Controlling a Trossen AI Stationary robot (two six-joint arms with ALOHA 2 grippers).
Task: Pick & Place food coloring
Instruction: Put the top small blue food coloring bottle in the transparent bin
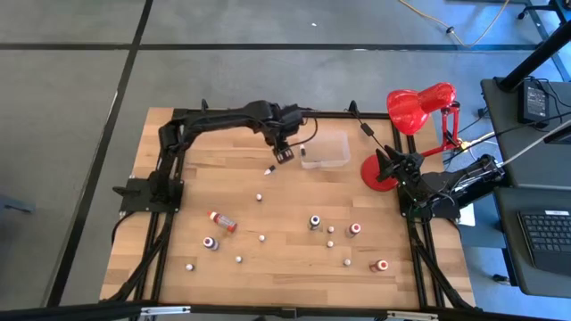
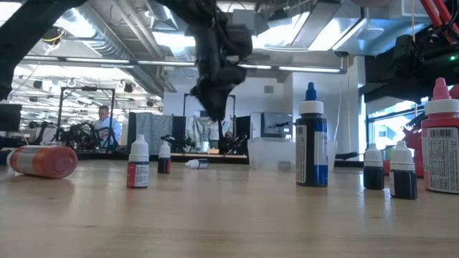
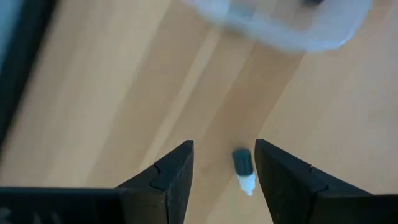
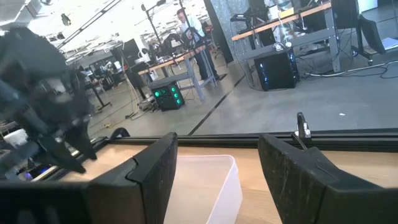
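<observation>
Food coloring bottles are scattered over the wooden table: a red one lying on its side (image 1: pixel 221 220), upright ones (image 1: pixel 315 221) (image 1: pixel 355 229), and several tiny ones. One tiny dark bottle with a whitish cap (image 3: pixel 242 168) (image 1: pixel 269 169) lies on its side just short of the clear tub (image 1: pixel 326 152). My left gripper (image 3: pixel 224 143) (image 1: pixel 284 155) hangs open above this bottle, a finger on either side, clear of it and of the table (image 2: pixel 215 115). My right gripper (image 4: pixel 217 138) is open and waits by the table's right edge (image 1: pixel 393 166), facing the tub.
A red desk lamp (image 1: pixel 419 107) stands at the far right corner, its base (image 1: pixel 379 174) beside the tub. A black frame rims the table (image 1: pixel 161 259). In the low view a tall blue bottle (image 2: pixel 312 143) and a red-capped bottle (image 2: pixel 441 143) stand near. A person (image 2: pixel 106 125) shows in the room behind.
</observation>
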